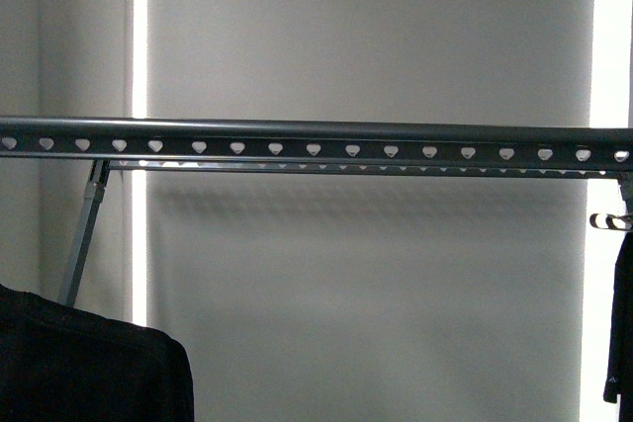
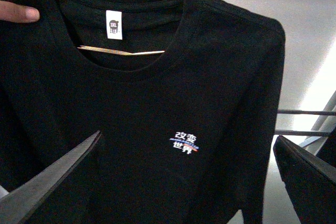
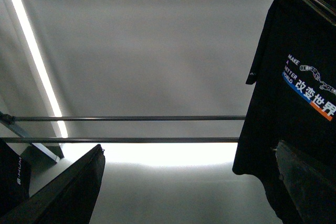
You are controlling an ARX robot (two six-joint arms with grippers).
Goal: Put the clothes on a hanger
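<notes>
Hanging on a thin, shiny wire coat hanger (image 2: pixel 121 52), the black T-shirt (image 2: pixel 157 108) fills the left wrist view. It has a round collar, a white neck label (image 2: pixel 113 23), soft matte cloth, and on the chest a small print of white Chinese characters with a blue and orange stroke. It is directly in front of the left gripper (image 2: pixel 188 137), whose two dark flat fingers stand wide apart and grip nothing. A person's hand (image 2: pixel 18 11) presses on the shirt's shoulder at the edge of the picture. Only the right wrist view shows a second black T-shirt (image 3: pixel 278 124), hanging on its own hanger, with the big print "MAKE A BETTER WORLD", a chain, and blue, white and orange characters. The right gripper (image 3: pixel 189 146) there is spread and empty too, and two thin round rods (image 3: pixel 131 118) run behind it. Only the front view shows the grey metal rail (image 1: pixel 316 137) with its row of heart-shaped holes, on a tubular leg (image 1: pixel 87 234). Black cloth (image 1: pixel 89 363) lies low at the left and more hangs at the right edge; I cannot tell which shirt each is.
</notes>
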